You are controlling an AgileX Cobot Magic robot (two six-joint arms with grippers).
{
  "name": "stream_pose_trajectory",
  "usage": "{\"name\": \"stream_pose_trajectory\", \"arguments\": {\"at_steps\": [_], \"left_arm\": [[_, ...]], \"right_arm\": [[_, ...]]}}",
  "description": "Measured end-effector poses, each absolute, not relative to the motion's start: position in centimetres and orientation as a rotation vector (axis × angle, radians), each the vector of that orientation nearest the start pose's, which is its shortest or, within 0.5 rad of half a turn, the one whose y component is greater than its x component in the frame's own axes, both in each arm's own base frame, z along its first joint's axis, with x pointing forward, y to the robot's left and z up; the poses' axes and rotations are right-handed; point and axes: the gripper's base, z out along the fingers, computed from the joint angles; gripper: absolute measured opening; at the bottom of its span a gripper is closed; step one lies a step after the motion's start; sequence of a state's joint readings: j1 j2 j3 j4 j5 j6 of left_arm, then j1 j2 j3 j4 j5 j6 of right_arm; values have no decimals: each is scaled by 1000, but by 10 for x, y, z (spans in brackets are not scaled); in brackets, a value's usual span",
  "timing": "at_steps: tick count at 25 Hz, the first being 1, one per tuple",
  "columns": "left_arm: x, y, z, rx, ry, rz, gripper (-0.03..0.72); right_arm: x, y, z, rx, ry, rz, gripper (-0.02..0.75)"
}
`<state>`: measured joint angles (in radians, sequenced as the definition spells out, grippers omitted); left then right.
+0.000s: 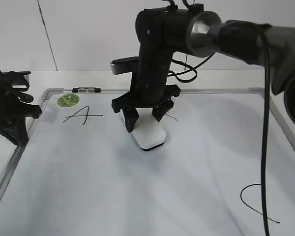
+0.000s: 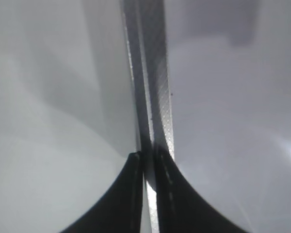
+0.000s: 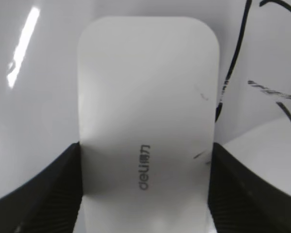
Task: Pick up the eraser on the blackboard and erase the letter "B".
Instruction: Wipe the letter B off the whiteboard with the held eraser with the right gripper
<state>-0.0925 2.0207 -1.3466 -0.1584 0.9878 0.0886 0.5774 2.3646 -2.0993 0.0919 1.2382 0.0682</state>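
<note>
The white eraser (image 1: 148,132) lies flat on the blackboard (image 1: 113,187), a white board with a grey frame. My right gripper (image 1: 145,117) reaches down from the right and is shut on the eraser's two long sides (image 3: 145,160). The eraser (image 3: 145,87) fills the right wrist view. Thin black strokes of the letter "B" (image 3: 231,68) show just right of it; in the exterior view only a short stroke (image 1: 171,117) shows beside the gripper, the rest is hidden. My left gripper (image 1: 19,105) is shut and empty over the board's left frame (image 2: 157,87).
A black "A" (image 1: 82,116) is at the board's upper left, a "C" (image 1: 255,201) at the lower right. A round green sticker (image 1: 68,100) and a small marker (image 1: 87,90) sit at the top left edge. A black cable (image 1: 265,147) hangs on the right.
</note>
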Motion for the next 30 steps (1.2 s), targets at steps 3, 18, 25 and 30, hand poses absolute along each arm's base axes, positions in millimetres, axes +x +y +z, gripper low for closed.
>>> {"name": "stream_pose_trajectory", "arguments": {"at_steps": [3, 18, 25, 30], "left_arm": [[376, -47, 150, 148, 3136, -205, 27], [376, -47, 150, 146, 3134, -207, 27], [376, -47, 150, 145, 3134, -210, 27], [376, -47, 150, 147, 3136, -208, 27]], "right_arm": [[413, 270, 181, -687, 2937, 196, 555], [466, 168, 180, -292, 2982, 148, 555], [466, 167, 180, -289, 2981, 138, 555], [461, 185, 180, -373, 2958, 82, 555]]}}
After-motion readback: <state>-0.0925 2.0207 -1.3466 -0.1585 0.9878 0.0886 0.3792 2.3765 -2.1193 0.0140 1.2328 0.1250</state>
